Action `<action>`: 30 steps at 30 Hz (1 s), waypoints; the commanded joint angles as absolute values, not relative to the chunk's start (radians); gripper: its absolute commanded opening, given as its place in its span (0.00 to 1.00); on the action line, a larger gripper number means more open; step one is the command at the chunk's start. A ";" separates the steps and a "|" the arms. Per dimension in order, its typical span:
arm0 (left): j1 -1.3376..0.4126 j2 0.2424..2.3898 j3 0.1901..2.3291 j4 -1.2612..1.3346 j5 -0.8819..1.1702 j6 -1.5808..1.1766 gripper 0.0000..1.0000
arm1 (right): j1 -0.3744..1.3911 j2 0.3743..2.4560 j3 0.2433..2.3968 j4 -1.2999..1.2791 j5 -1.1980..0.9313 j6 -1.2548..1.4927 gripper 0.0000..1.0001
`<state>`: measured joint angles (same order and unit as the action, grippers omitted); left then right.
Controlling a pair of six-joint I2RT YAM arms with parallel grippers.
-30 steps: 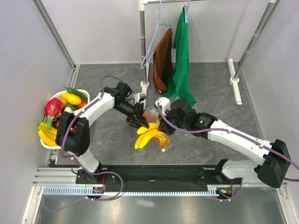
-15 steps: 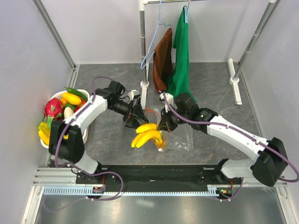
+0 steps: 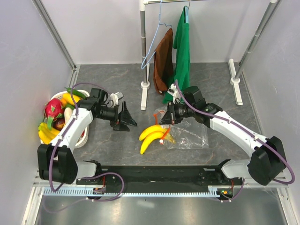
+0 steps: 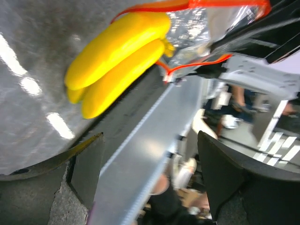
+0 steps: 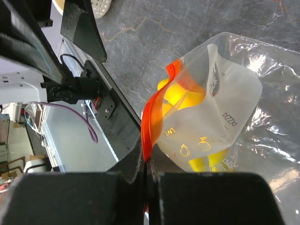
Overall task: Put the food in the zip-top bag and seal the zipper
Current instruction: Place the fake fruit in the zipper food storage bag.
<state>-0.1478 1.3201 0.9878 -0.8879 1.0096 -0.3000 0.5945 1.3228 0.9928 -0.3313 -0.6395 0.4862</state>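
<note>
Flimsy, slippery zip-top bag [image 5: 225, 117]: hold by stiffer zipper [image 5: 152, 117], where right gripper [image 5: 145, 161] is clamped; left gripper [image 4: 150, 159] apart, empty.

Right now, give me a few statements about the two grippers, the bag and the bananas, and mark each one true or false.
1. The left gripper is open and holds nothing. True.
2. The right gripper pinches the zipper of the zip-top bag. True.
3. The zipper is sealed. False: the bag's mouth is open, and the banana bunch sticks partly out of it.
4. The white basket is empty. False: it holds several food pieces.
</note>
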 commanded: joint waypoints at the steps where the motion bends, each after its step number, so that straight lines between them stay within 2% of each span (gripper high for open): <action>1: -0.182 1.253 0.974 -0.850 0.847 -0.140 0.85 | 0.584 1.324 1.009 -0.270 -0.654 0.506 0.00; 2: -0.187 1.256 0.968 -0.842 0.789 -0.149 0.86 | 0.586 1.325 1.005 -0.271 -0.646 0.502 0.00; 5: -0.204 1.307 0.931 -0.839 0.789 -0.176 0.92 | 0.584 1.342 1.000 -0.288 -0.608 0.479 0.00; 8: -0.307 1.347 0.904 -0.824 0.732 -0.195 0.94 | 0.584 1.379 1.000 -0.320 -0.577 0.425 0.00; 12: -0.467 1.399 0.933 -0.781 0.638 -0.239 0.89 | 0.584 1.408 0.991 -0.347 -0.542 0.390 0.00; 15: -0.512 1.437 0.930 -0.785 0.588 -0.253 0.83 | 0.584 1.423 0.985 -0.348 -0.519 0.387 0.00; 22: -0.581 1.497 0.931 -0.796 0.461 -0.275 0.82 | 0.584 1.439 0.980 -0.334 -0.433 0.431 0.00; 23: -0.604 1.506 0.952 -0.798 0.436 -0.281 0.78 | 0.584 1.442 0.977 -0.327 -0.427 0.442 0.00; 30: -0.669 1.600 1.020 -0.795 0.362 -0.308 0.65 | 0.586 1.451 0.957 -0.307 -0.430 0.468 0.00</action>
<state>-0.6403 1.5681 0.9688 -0.8097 0.4370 -0.2729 0.5861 1.4448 0.9745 -0.3500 -0.4446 0.4435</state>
